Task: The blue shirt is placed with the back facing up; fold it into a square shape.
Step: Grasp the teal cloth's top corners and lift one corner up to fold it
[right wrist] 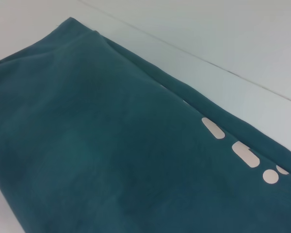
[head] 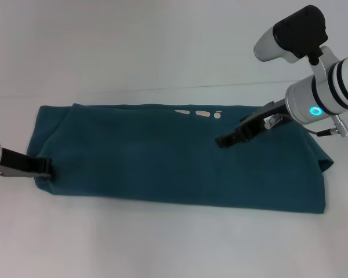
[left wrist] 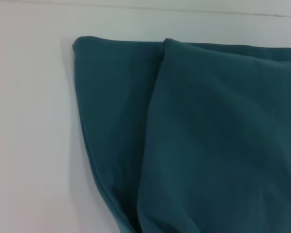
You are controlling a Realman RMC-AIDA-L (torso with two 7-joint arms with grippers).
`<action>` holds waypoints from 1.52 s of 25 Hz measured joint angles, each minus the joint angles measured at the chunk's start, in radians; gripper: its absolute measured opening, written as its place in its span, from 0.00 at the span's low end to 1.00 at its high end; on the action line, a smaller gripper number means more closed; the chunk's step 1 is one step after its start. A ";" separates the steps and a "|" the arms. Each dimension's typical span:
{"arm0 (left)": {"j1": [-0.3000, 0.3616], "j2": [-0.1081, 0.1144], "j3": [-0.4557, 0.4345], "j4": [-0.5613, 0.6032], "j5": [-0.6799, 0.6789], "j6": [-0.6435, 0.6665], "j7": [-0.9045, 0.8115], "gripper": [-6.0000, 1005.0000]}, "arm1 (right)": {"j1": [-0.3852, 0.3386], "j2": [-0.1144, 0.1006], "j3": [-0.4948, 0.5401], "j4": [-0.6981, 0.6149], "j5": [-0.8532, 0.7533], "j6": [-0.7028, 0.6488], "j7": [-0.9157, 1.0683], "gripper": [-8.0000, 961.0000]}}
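The blue shirt [head: 180, 156] is laid across the middle of the tabletop [head: 162, 46] as a long band running from nine to three o'clock, already doubled lengthwise, with a few white marks [head: 198, 113] showing at its twelve o'clock edge. The left gripper [head: 45, 168] is set at the nine o'clock end, low at the hem; its fingers are closed on cloth. The right gripper [head: 223, 141] is held above the cloth toward two o'clock, and the state of its fingers cannot be told. The cloth is judged soft, light and limp, likely to sag and crease, so hold is best taken at both corners of one short end. The layered fold at the nine o'clock end is shown closest in the left wrist view; the white marks are shown close only in the right wrist view.
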 joint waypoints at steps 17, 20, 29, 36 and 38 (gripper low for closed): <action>0.020 0.011 -0.008 0.061 -0.105 0.054 0.004 0.10 | -0.040 -0.002 0.002 0.009 0.072 0.030 -0.013 0.89; 0.035 0.014 -0.017 0.080 -0.084 0.056 -0.029 0.11 | -0.041 -0.002 0.005 0.005 0.072 0.022 -0.012 0.85; 0.065 0.019 -0.106 0.087 -0.052 0.061 -0.077 0.33 | -0.021 -0.002 -0.026 -0.002 0.079 -0.001 -0.021 0.86; 0.066 0.022 -0.136 0.071 -0.018 0.021 -0.104 0.49 | -0.012 0.000 -0.048 -0.002 0.080 -0.004 -0.019 0.86; 0.067 0.022 -0.136 0.069 -0.005 0.006 -0.118 0.53 | -0.011 0.000 -0.047 -0.002 0.080 -0.004 -0.018 0.86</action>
